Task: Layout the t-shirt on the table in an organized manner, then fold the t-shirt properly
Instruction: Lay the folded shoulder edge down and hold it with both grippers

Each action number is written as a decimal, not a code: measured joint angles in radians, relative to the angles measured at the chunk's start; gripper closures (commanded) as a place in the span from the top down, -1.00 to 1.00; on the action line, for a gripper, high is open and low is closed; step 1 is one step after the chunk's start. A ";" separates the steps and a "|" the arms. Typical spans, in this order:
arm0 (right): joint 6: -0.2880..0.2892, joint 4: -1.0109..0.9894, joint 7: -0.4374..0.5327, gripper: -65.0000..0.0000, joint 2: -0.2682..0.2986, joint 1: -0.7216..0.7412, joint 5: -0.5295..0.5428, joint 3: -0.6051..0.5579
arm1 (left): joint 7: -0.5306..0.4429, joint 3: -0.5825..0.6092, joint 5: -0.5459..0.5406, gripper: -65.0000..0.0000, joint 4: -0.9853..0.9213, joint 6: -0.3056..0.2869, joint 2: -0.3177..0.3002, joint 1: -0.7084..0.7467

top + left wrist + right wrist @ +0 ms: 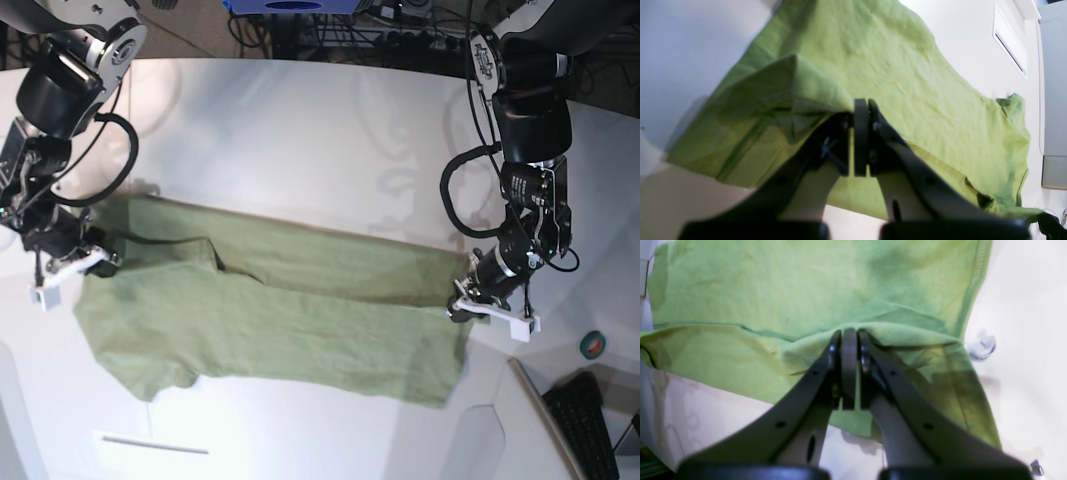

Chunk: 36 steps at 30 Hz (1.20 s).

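Olive-green cloth of the t-shirt (270, 320) lay spread lengthwise across the white table (300, 140), with 1 long edge doubled over onto the body, so that a fold ran from one gripper to the other. The left gripper (862, 105) had its fingers (860, 133) pressed together on a raised corner of cloth at one end of this fold; beyond the fingertips the shirt stretched flat, and to both sides of them lay cloth, the smooth white surface bare only farther off. The right gripper (849, 335) was also clamped on the folded edge, its fingers (849, 373) closed with cloth bunched just at the tips, and the hem ran away past them. Below both pairs of fingers the table showed faint reflections. In the base view dark cables (330, 35) lay behind the curved far edge, and a keyboard (585, 425) sat near the corner, well apart from the left gripper.
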 measured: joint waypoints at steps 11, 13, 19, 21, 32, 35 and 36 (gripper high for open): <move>0.000 0.000 0.003 -1.00 0.000 0.003 0.000 -0.005 | 0.001 0.000 0.000 -1.00 0.025 0.000 -0.002 0.007; 0.000 0.000 0.003 -1.00 0.000 0.003 0.000 -0.005 | -0.001 0.000 0.000 -1.00 0.031 0.000 -0.003 0.005; 0.000 0.000 0.003 -1.00 0.000 0.003 0.000 -0.005 | 0.000 0.000 0.000 -1.00 0.031 0.000 -0.003 0.007; 0.000 0.000 0.003 -1.00 0.000 0.003 0.000 -0.005 | 0.000 0.000 0.000 -1.00 0.031 0.005 -0.003 0.006; 0.000 0.000 0.003 -1.00 0.000 0.003 0.000 -0.007 | 0.000 -0.001 -0.007 -1.00 0.031 0.105 -0.002 0.007; 0.000 0.000 0.003 -1.00 0.000 0.003 0.000 -0.007 | 0.000 -0.001 -0.007 -1.00 0.031 0.105 -0.003 0.007; 0.000 0.000 0.003 -1.00 0.000 0.003 0.000 -0.007 | 0.000 -0.001 -0.007 -1.00 0.031 0.106 -0.002 0.007</move>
